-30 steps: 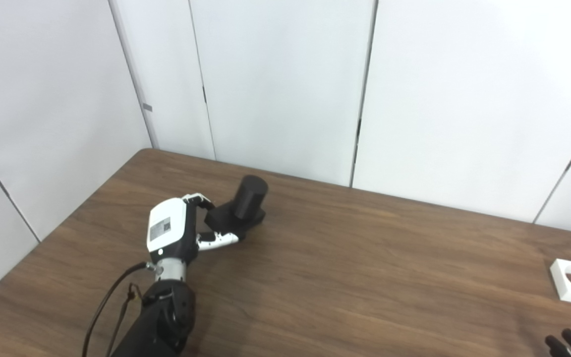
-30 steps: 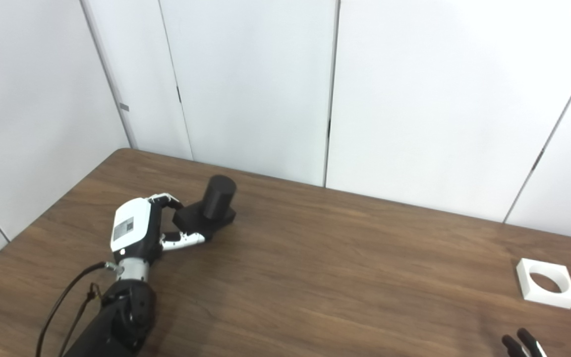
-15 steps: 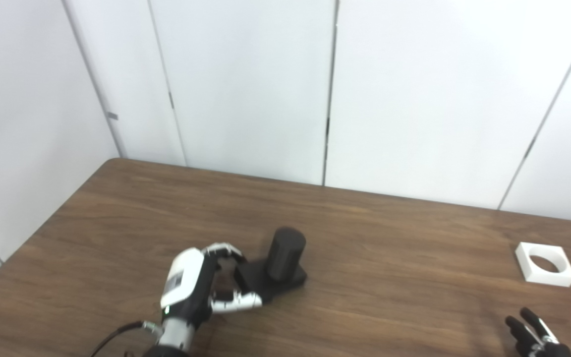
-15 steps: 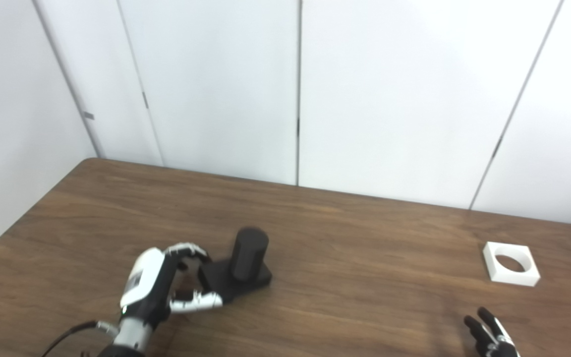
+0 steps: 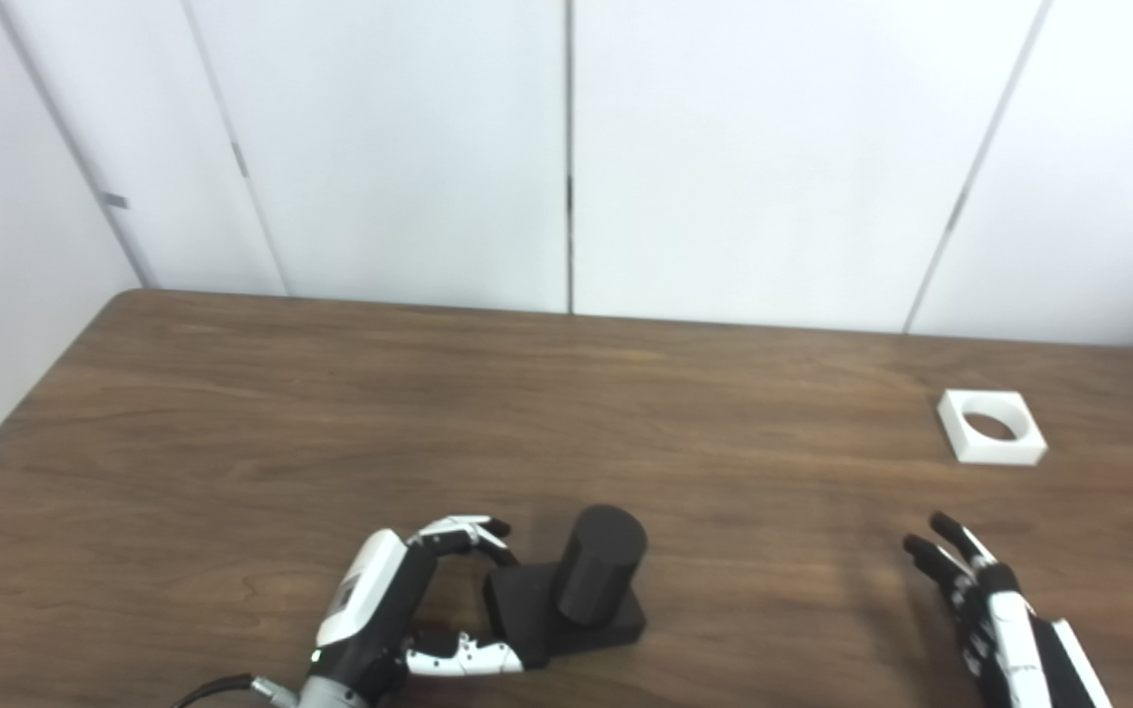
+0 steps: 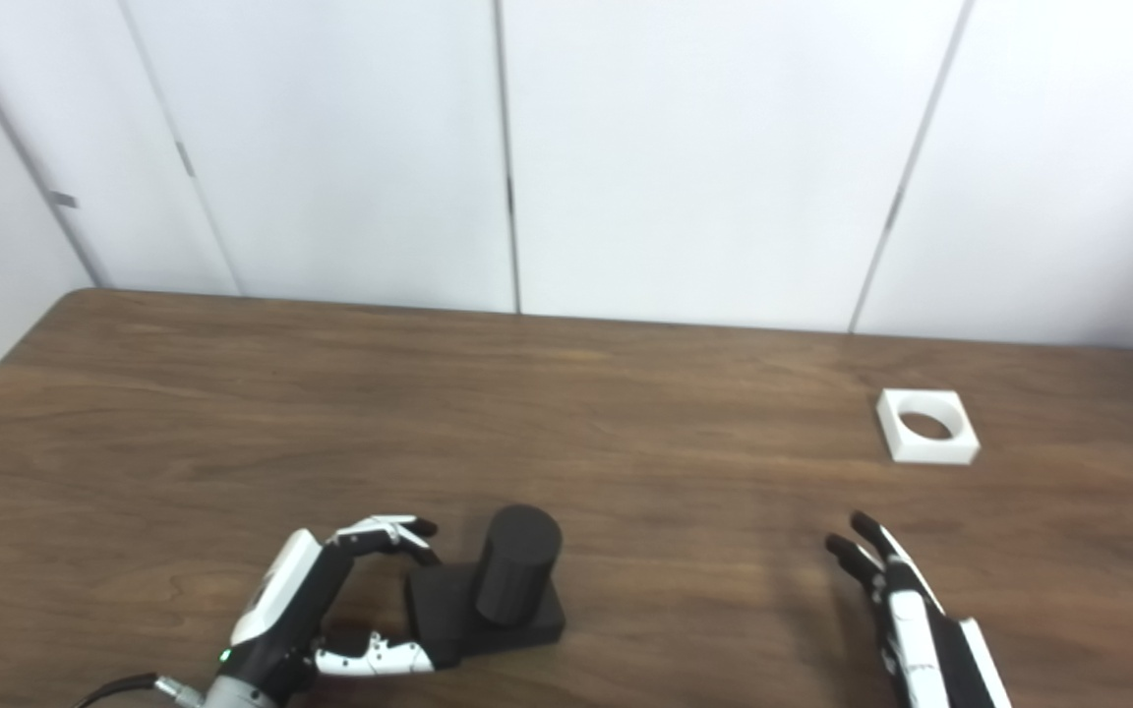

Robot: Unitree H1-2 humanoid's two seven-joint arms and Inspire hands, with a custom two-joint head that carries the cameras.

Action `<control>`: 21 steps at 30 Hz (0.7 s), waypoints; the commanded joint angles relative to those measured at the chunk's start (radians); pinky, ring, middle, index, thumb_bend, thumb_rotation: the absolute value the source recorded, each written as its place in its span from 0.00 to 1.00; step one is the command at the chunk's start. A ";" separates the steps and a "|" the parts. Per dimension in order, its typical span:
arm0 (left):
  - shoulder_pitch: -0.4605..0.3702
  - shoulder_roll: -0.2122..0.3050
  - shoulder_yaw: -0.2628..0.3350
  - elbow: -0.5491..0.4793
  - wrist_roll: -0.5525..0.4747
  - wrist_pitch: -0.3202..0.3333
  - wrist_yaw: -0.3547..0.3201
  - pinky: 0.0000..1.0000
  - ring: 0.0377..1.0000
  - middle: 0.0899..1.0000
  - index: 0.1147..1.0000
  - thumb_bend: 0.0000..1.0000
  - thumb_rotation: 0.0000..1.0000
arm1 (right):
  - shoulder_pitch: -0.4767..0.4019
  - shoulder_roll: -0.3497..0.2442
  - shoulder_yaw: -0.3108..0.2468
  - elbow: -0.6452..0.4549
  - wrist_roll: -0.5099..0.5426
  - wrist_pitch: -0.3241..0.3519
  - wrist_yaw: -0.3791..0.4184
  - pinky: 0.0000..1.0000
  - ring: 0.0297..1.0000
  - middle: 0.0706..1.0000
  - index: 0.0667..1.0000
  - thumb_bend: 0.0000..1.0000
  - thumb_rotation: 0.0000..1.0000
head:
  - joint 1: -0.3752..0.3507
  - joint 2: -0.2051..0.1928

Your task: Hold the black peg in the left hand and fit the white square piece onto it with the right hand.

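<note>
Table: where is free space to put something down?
The table is bare between the peg and the white piece, and along the far edge. It is crowded only where the left hand grips the peg base.

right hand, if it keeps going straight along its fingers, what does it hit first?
Most likely nothing but bare table. The right hand, open, points up and slightly left in the picture; the white square piece sits off to the right of that line. Depth is unclear.
</note>
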 commanded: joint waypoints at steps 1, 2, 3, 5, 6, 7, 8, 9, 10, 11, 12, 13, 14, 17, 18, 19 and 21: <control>0.024 0.038 -0.048 0.002 0.003 0.029 -0.113 0.74 0.84 0.76 0.42 0.51 0.05 | 0.004 0.018 0.005 -0.030 -0.003 0.005 -0.001 1.00 0.90 0.83 0.88 0.48 1.00 | -0.005 0.009; 0.021 0.047 -0.056 0.002 0.009 0.028 -0.125 0.75 0.84 0.76 0.42 0.51 0.05 | 0.004 0.018 0.006 -0.031 -0.004 0.006 -0.001 0.99 0.89 0.82 0.88 0.48 1.00 | -0.005 0.009; 0.018 0.055 -0.063 0.000 0.014 0.031 -0.138 0.75 0.85 0.76 0.42 0.51 0.05 | 0.003 0.019 0.006 -0.033 -0.001 0.007 0.000 0.97 0.89 0.82 0.87 0.49 1.00 | -0.009 0.016; 0.015 0.068 -0.074 0.000 0.026 0.030 -0.152 0.77 0.86 0.77 0.42 0.51 0.05 | 0.002 0.020 0.005 -0.038 0.009 0.014 0.002 0.98 0.89 0.82 0.87 0.49 1.00 | -0.011 0.022; 0.014 0.072 -0.078 0.002 0.035 0.025 -0.153 0.78 0.86 0.77 0.42 0.51 0.05 | 0.002 0.020 0.006 -0.041 0.009 0.017 0.001 0.99 0.89 0.82 0.87 0.49 1.00 | -0.012 0.027; 0.012 0.077 -0.082 0.005 0.044 0.017 -0.153 0.78 0.86 0.76 0.42 0.51 0.05 | 0.002 0.020 0.007 -0.043 0.004 0.017 0.001 0.99 0.89 0.82 0.86 0.49 1.00 | -0.015 0.032; 0.010 0.082 -0.084 0.008 0.050 0.011 -0.154 0.78 0.86 0.76 0.42 0.51 0.05 | 0.001 0.020 0.008 -0.046 0.002 0.020 -0.001 0.99 0.88 0.81 0.86 0.50 1.00 | -0.015 0.032; 0.008 0.087 -0.086 0.013 0.058 0.006 -0.154 0.78 0.85 0.76 0.42 0.51 0.05 | 0.001 0.021 0.008 -0.048 0.001 0.023 -0.001 0.99 0.88 0.81 0.86 0.50 1.00 | -0.015 0.029; 0.005 0.092 -0.089 0.016 0.073 0.007 -0.156 0.77 0.85 0.75 0.42 0.51 0.05 | 0.001 0.021 0.008 -0.049 0.002 0.026 -0.002 0.99 0.88 0.81 0.86 0.50 1.00 | -0.015 0.029; 0.002 0.097 -0.092 0.019 0.092 0.009 -0.157 0.77 0.84 0.75 0.42 0.51 0.05 | 0.001 0.021 0.007 -0.049 0.003 0.027 -0.002 0.98 0.88 0.81 0.86 0.50 1.00 | -0.015 0.029; -0.001 0.102 -0.095 0.021 0.117 0.010 -0.155 0.77 0.84 0.74 0.42 0.51 0.05 | 0.001 0.021 0.008 -0.049 0.002 0.029 -0.002 0.98 0.88 0.81 0.86 0.50 1.00 | -0.015 0.029; -0.003 0.105 -0.099 0.024 0.144 0.009 -0.150 0.76 0.83 0.74 0.42 0.51 0.05 | 0.002 0.020 0.008 -0.052 0.004 0.032 0.000 0.98 0.88 0.81 0.86 0.50 1.00 | -0.016 0.024; -0.005 0.109 -0.103 0.027 0.173 0.006 -0.144 0.75 0.82 0.73 0.42 0.51 0.05 | 0.003 0.019 0.008 -0.054 0.006 0.036 0.000 0.99 0.89 0.81 0.86 0.50 1.00 | -0.016 0.024; -0.010 0.118 -0.111 0.036 0.281 0.002 -0.121 0.77 0.80 0.72 0.42 0.51 0.05 | 0.003 0.016 0.009 -0.054 0.001 0.033 0.001 1.00 0.89 0.81 0.86 0.49 1.00 | -0.018 0.023; -0.009 0.118 -0.112 0.035 0.329 0.006 -0.113 0.77 0.80 0.72 0.42 0.51 0.05 | 0.002 0.016 0.008 -0.052 0.003 0.031 0.001 1.00 0.89 0.82 0.87 0.49 1.00 | -0.020 0.021; -0.009 0.117 -0.111 0.034 0.362 0.009 -0.110 0.79 0.80 0.72 0.42 0.52 0.05 | 0.002 0.016 0.007 -0.051 0.006 0.031 0.002 0.99 0.89 0.82 0.87 0.49 1.00 | -0.020 0.021; -0.008 0.117 -0.120 0.030 0.503 0.023 -0.082 0.80 0.79 0.70 0.42 0.52 0.06 | 0.001 0.014 0.005 -0.046 0.010 0.026 0.004 0.98 0.89 0.81 0.86 0.50 1.00 | -0.016 0.019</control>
